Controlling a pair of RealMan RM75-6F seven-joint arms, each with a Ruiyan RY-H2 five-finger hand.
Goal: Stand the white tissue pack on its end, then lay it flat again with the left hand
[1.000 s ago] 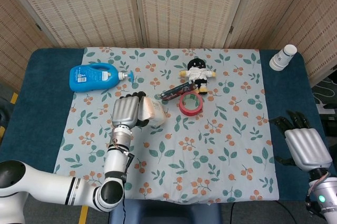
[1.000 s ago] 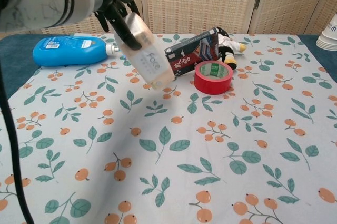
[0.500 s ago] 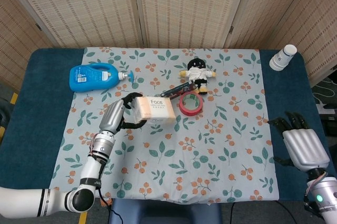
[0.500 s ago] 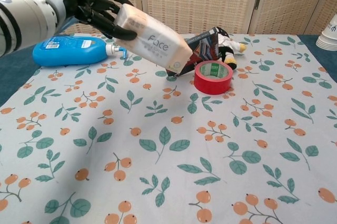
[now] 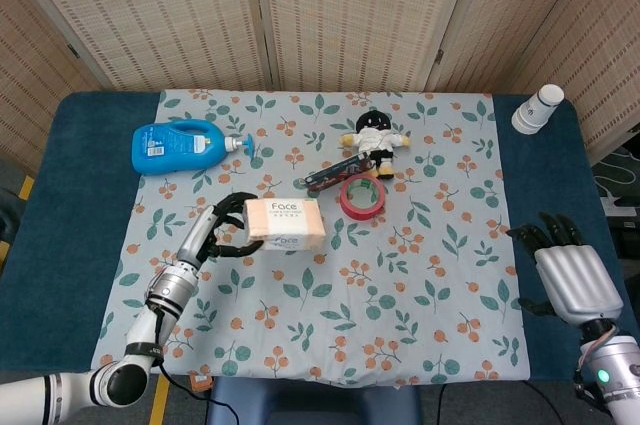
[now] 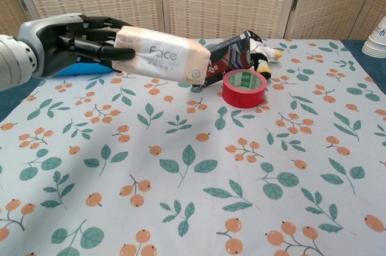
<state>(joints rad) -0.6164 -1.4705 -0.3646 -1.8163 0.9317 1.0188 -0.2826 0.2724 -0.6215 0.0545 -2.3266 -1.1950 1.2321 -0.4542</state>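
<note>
Left hand (image 6: 57,42) fingers (image 6: 96,38) clamped on one end of white tissue pack (image 6: 163,62); pack near-horizontal, lifted above desk (image 6: 253,165). Judged final stage: lowering flat, release left. Right hand (image 5: 568,280) idle, fingers apart.

The left hand (image 5: 222,230), its dark fingers curled, is gripping the left end of the white rectangular tissue pack (image 5: 285,224), which is lying lengthwise with its printed face up over the leaf-patterned cloth (image 5: 400,285) covering the blue tabletop (image 5: 60,205). A blue plastic detergent bottle (image 5: 185,146) is lying on its side further back. A red tape roll (image 5: 361,196) is sitting just right of the pack, beside a small black-and-white plush doll (image 5: 374,138). The right hand (image 5: 570,275) is resting with fingers spread near the right edge. A white paper cup stack (image 5: 538,109) is standing at the far right corner.
</note>
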